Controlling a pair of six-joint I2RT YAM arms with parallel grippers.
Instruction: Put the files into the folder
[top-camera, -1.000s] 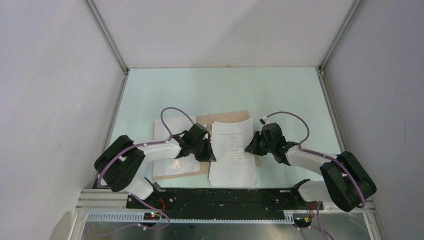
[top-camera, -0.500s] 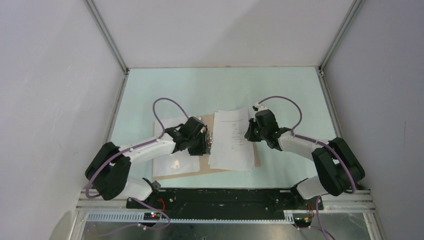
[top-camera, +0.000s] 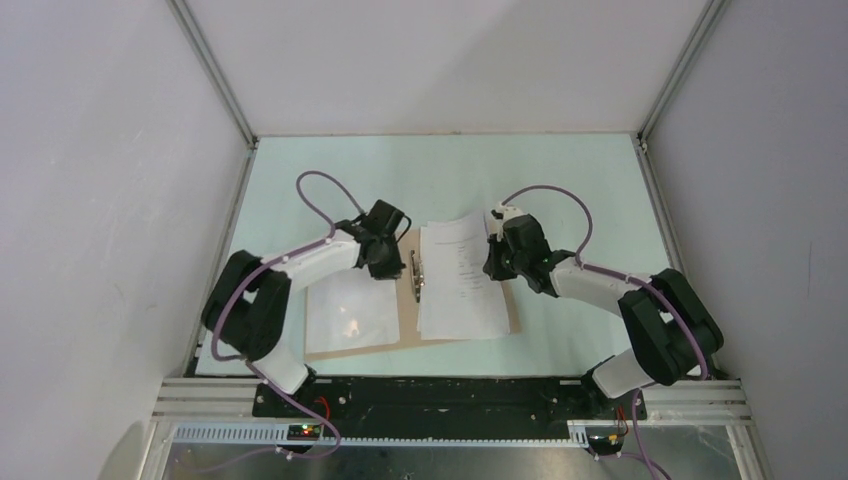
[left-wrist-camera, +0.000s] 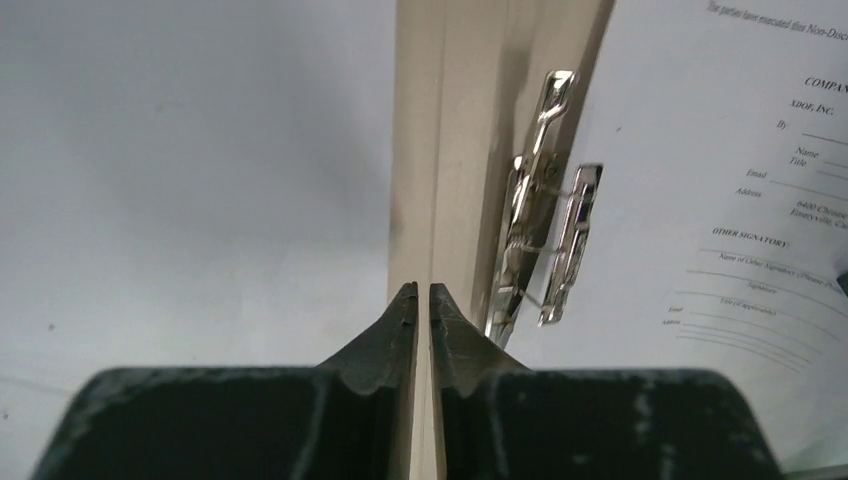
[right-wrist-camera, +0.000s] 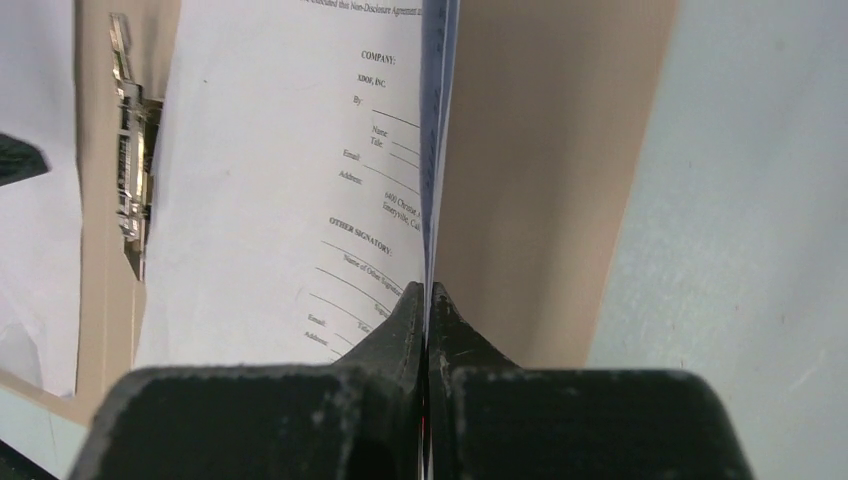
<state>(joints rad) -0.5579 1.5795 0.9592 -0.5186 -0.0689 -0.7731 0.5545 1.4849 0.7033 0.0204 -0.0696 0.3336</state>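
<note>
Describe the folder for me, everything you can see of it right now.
The folder is flat tan-brown cardboard, lying open on the pale green table. A shiny metal clip sits by its spine. A glossy sleeve covers its left half. The printed files lie over its right half, their right edge pinched and raised by the right hand, baring brown card beneath. The left hand, nearly shut, is over the spine; contact cannot be told.
</note>
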